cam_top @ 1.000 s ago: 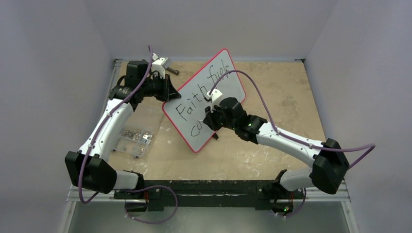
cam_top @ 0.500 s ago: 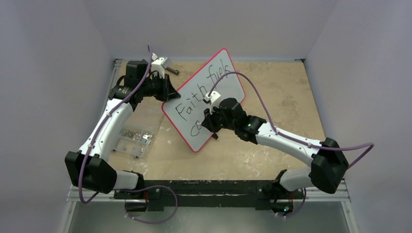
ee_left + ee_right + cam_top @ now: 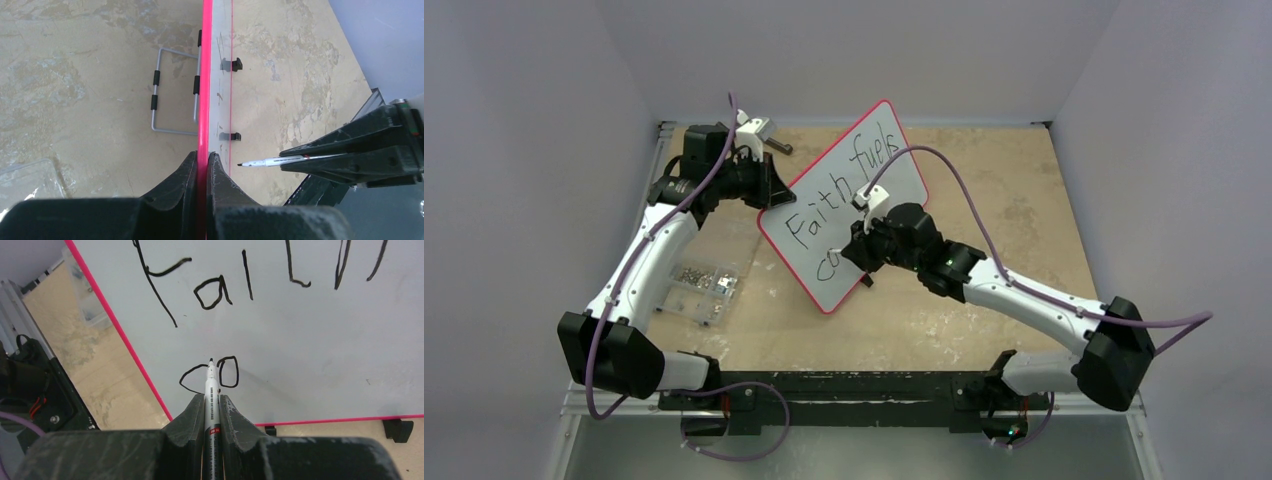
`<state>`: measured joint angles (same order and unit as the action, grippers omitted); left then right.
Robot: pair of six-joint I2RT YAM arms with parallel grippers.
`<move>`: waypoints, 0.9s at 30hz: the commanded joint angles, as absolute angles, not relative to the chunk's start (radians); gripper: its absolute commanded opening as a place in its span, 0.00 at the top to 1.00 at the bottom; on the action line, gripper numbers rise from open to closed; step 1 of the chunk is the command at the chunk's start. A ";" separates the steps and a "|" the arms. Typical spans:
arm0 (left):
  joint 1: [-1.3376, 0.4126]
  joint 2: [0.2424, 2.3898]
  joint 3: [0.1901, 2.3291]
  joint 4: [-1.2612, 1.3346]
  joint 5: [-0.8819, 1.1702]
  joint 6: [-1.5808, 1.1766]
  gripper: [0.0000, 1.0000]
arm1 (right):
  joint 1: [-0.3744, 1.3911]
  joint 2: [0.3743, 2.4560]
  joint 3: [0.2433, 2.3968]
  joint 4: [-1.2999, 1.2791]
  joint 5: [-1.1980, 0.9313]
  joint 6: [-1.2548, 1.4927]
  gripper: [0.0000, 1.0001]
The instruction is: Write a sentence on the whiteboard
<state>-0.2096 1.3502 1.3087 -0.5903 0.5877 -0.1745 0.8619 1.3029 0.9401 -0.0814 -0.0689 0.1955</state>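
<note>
Black lettering of the sentence stops at "co" on the whiteboard, which is pinched by its red rim in the left gripper at mid-table. The marker is clamped in the right gripper. A "u" is judged due next, to be placed just right of the "o".

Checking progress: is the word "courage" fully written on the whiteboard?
No, the second line on the whiteboard reads only "co", at the marker tip.

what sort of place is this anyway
Probably a robotics lab work cell: a tan table boxed in by plain grey walls, the left arm and right arm bolted to a rail at its near edge, and a clear box of small hardware.
</note>
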 commanded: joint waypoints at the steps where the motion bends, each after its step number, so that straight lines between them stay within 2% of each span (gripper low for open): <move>1: -0.198 1.332 1.315 -0.550 0.482 -0.135 1.00 | 0.862 1.232 0.925 -0.015 -0.007 0.243 1.00; 11: -0.198 1.328 1.313 -0.550 0.485 -0.135 1.00 | 0.862 1.274 0.942 -0.018 0.114 0.259 1.00; 27: -0.198 1.326 1.315 -0.550 0.485 -0.134 1.00 | 0.862 1.335 0.909 -0.006 0.089 0.263 1.00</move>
<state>-0.2096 1.3502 1.3087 -0.5911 0.5880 -0.1738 0.8619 1.3411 0.9325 -0.0425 0.0872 0.2508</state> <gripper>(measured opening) 0.047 0.103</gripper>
